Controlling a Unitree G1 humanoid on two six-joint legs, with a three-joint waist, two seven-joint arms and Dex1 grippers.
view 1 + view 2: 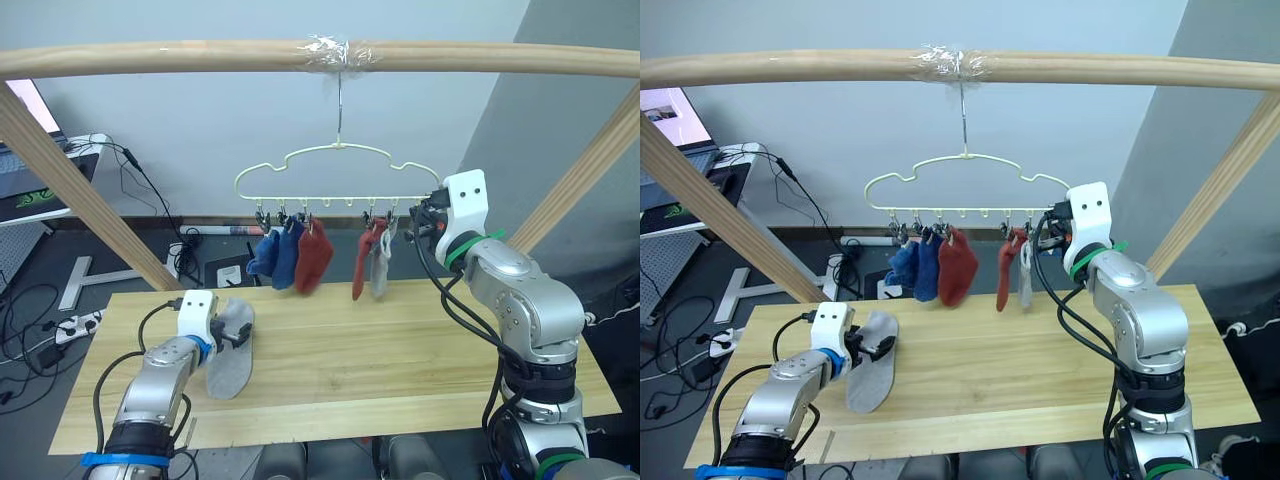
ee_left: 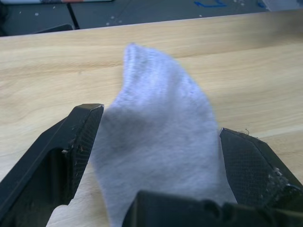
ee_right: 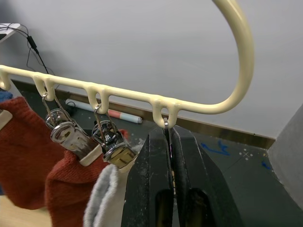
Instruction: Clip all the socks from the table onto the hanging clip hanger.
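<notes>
No readable text, label, brand, number or sign appears in any view. The dark mat in front of the laptop [image 1: 30, 185] beyond the table's left edge carries a green emblem, but its form cannot be made out as lettering. Blue marks on the floor [image 3: 213, 149] behind the table are not legible as characters.

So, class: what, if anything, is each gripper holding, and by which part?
The right gripper is shut on the end clip of the clip hanger. The left gripper is open astride the grey sock on the table, not yet gripping it.
</notes>
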